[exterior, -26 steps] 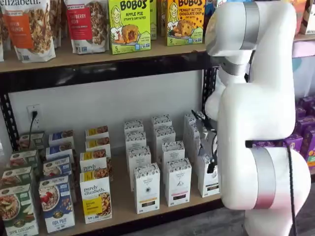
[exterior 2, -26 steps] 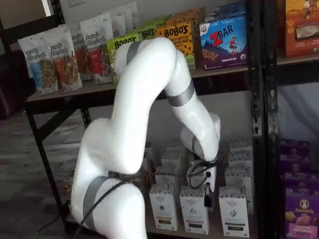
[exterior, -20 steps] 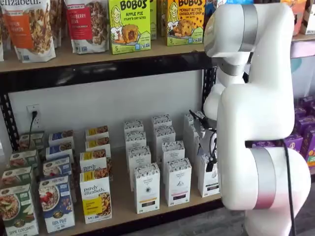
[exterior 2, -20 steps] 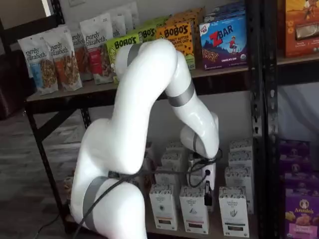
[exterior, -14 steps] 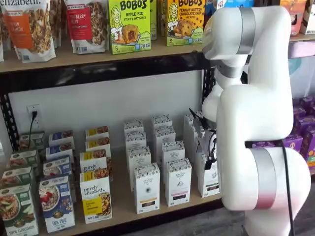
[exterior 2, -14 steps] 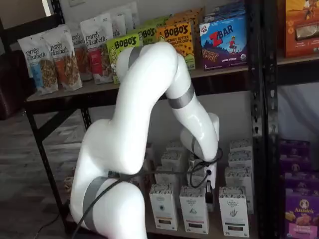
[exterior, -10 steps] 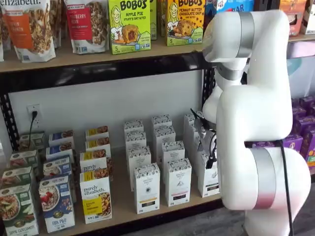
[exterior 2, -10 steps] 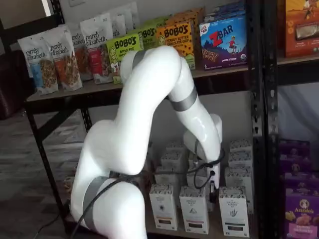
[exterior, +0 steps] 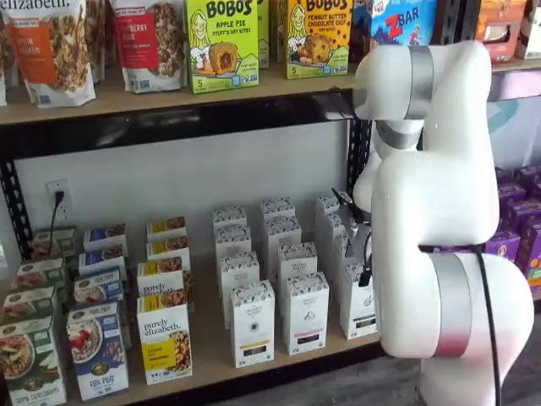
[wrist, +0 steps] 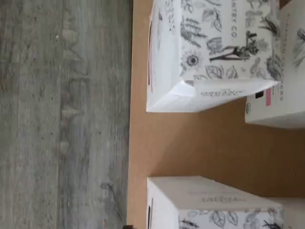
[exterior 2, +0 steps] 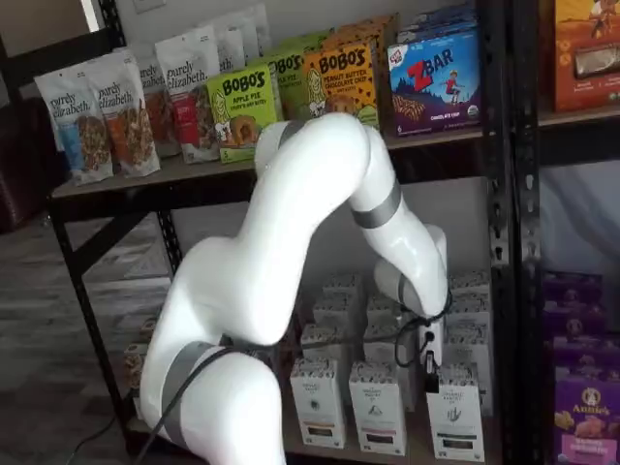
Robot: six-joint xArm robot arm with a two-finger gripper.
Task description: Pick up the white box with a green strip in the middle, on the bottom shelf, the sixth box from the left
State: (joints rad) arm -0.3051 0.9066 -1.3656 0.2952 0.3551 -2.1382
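White box upright at bottom shelf front edge

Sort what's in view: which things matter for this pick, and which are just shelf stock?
Job: white box, bottom shelf, hand.
Bystanders: neighbouring white cartons, granola bags, Bobo's boxes, Z Bar box, purple boxes.

Grey wood-plank floor below. Pale wall behind black metal uprights; white power outlet with a black plug low on that wall, leftward. Dark furniture left of the uprights.
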